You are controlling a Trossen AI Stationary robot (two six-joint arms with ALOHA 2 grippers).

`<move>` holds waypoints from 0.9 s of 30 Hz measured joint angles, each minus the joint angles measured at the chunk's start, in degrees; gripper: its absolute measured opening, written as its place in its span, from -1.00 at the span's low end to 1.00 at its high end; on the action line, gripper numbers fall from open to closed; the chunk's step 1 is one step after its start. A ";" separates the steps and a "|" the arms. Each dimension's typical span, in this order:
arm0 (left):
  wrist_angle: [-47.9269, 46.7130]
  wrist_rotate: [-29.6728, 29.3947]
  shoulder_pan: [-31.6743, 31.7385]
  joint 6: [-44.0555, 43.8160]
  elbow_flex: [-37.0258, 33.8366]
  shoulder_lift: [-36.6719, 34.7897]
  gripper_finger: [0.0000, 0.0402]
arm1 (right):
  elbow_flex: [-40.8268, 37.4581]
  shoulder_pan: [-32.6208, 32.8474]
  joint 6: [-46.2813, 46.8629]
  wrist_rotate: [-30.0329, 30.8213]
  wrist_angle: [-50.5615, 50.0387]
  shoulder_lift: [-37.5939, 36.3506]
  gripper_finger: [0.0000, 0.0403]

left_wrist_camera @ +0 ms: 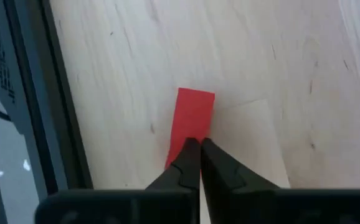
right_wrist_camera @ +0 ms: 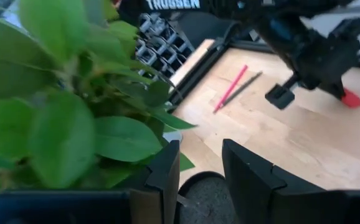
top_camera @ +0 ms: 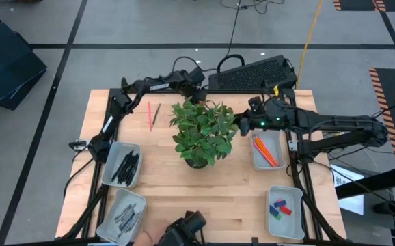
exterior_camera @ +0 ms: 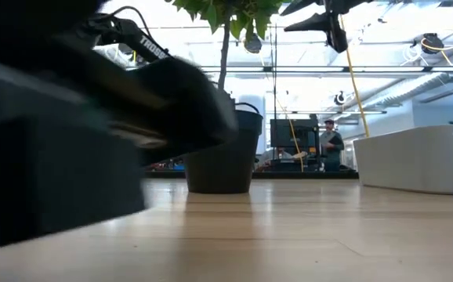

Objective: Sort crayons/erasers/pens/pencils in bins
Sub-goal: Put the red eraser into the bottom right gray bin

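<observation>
At the table's back edge, the left gripper (left_wrist_camera: 200, 146) is down at the wood with its fingers pressed nearly together. Their tips meet the near end of a flat red eraser (left_wrist_camera: 191, 124) lying beside the dark table frame. Whether the eraser is actually pinched cannot be told.

Seen from above, two pale bins sit on the left side of the table. The farther bin (top_camera: 119, 185) holds the black pens (top_camera: 126, 167), and the nearer bin (top_camera: 143, 202) holds a heap of dark grey sticks (top_camera: 124, 217).

Further in, a red pencil (top_camera: 149, 115) and a darker thin stick (top_camera: 155, 115) lie loose and side by side on the bare wood, near the back of the table. A leafy potted plant (top_camera: 201, 133) fills the centre.

Just right of the foliage, the right gripper (right_wrist_camera: 198, 162) hangs above the table with its two fingers set clearly apart and nothing between them; leaves crowd its wrist camera.

Beside it on the right, a third bin (top_camera: 274, 142) contains the orange pencils (top_camera: 264, 152). A fourth bin (top_camera: 286, 227), nearer the front corner, holds blue, green and red erasers (top_camera: 279, 207).

A black perforated case rests behind the table, and a person (exterior_camera: 332, 145) stands far back in the room.
</observation>
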 joint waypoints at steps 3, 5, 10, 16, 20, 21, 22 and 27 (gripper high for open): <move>-0.94 -1.73 -0.40 -3.41 0.02 -0.18 -0.96 | 0.01 0.00 -1.50 0.19 -0.03 -1.62 -0.44; -1.69 -2.85 -0.70 -4.99 -0.01 -0.66 -0.96 | 0.01 0.00 -2.63 0.25 -0.06 -2.54 -0.44; -7.14 -5.70 -1.24 -5.39 -0.56 -2.70 -0.99 | 0.00 0.00 -4.36 0.34 -0.40 -3.73 -0.44; -10.28 -5.62 -1.56 -4.65 -0.59 -5.43 -0.95 | 0.01 -0.02 -4.17 0.15 -2.55 -3.73 -0.44; -9.34 -5.46 -1.24 -5.50 -0.59 -5.73 -0.94 | 0.00 -0.02 -4.19 0.14 -2.83 -3.73 -0.44; -8.35 -5.10 -1.20 -5.34 -0.59 -5.94 -0.93 | 0.01 -0.02 -4.19 0.16 -2.82 -3.73 -0.44; -7.24 -4.87 -1.20 -4.95 -0.53 -6.03 -0.90 | 0.01 -0.02 -4.19 0.16 -2.83 -3.73 -0.44; -4.17 -3.56 -0.98 0.06 -0.50 -5.68 -0.62 | 0.01 0.00 -2.44 0.14 -3.07 -3.73 -0.44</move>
